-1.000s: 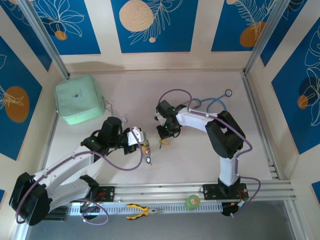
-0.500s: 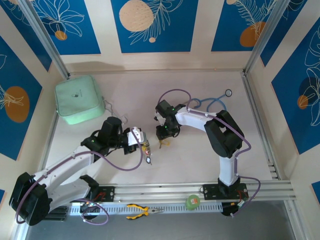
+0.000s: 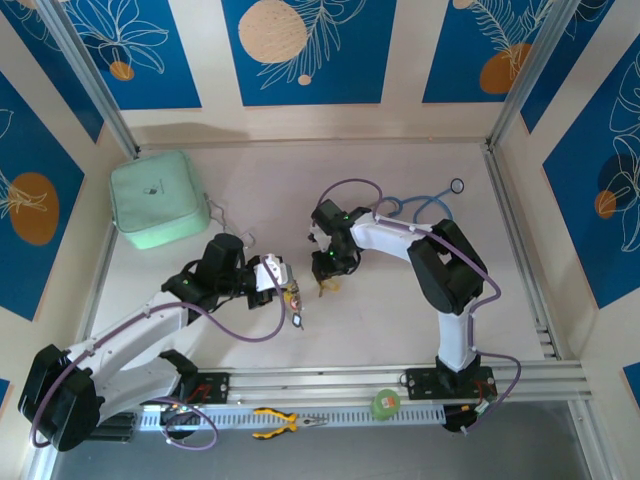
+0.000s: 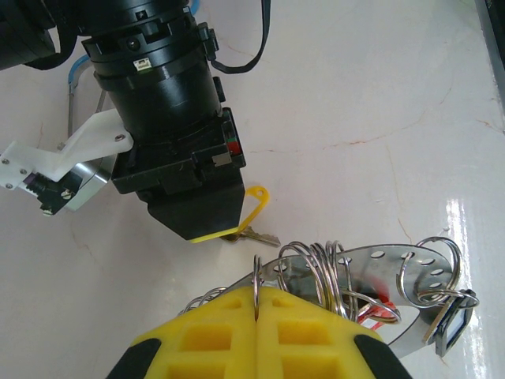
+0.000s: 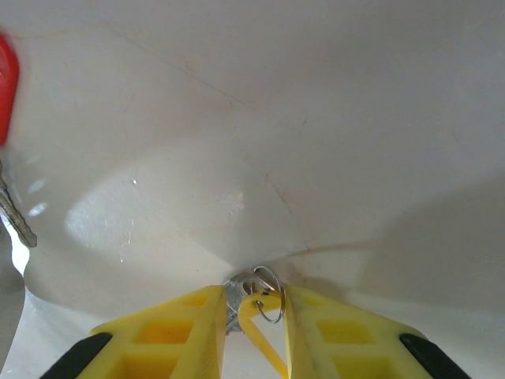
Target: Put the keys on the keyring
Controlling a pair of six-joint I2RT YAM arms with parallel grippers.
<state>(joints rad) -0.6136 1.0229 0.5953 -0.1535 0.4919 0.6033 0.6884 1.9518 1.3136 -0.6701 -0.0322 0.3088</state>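
Observation:
My left gripper (image 4: pixel 258 309) is shut on one thin ring of the keyring (image 4: pixel 331 272), a silvery perforated band carrying several wire rings. A red-tagged key (image 4: pixel 380 313) and a black tag (image 4: pixel 450 332) hang from the keyring. From above, the left gripper (image 3: pixel 280 278) holds this bundle (image 3: pixel 296 303) well above the table. A yellow-tagged key (image 5: pixel 237 298) lies on the table with its small ring (image 5: pixel 270 290) and yellow tag (image 5: pixel 264 341). My right gripper (image 5: pixel 252 306) points down at it. Its jaws stand apart around the key's head, which rests against the left finger (image 5: pixel 197 324).
A mint-green pouch (image 3: pixel 158 200) lies at the back left. A blue stethoscope (image 3: pixel 420 208) lies behind the right arm. Yellow-handled pliers (image 3: pixel 285 422) and a green roll (image 3: pixel 384 404) rest on the front rail. Walls close in on the table's sides.
The right gripper has shifted very slightly over the yellow-tagged key. The left arm and the keyring have not moved.

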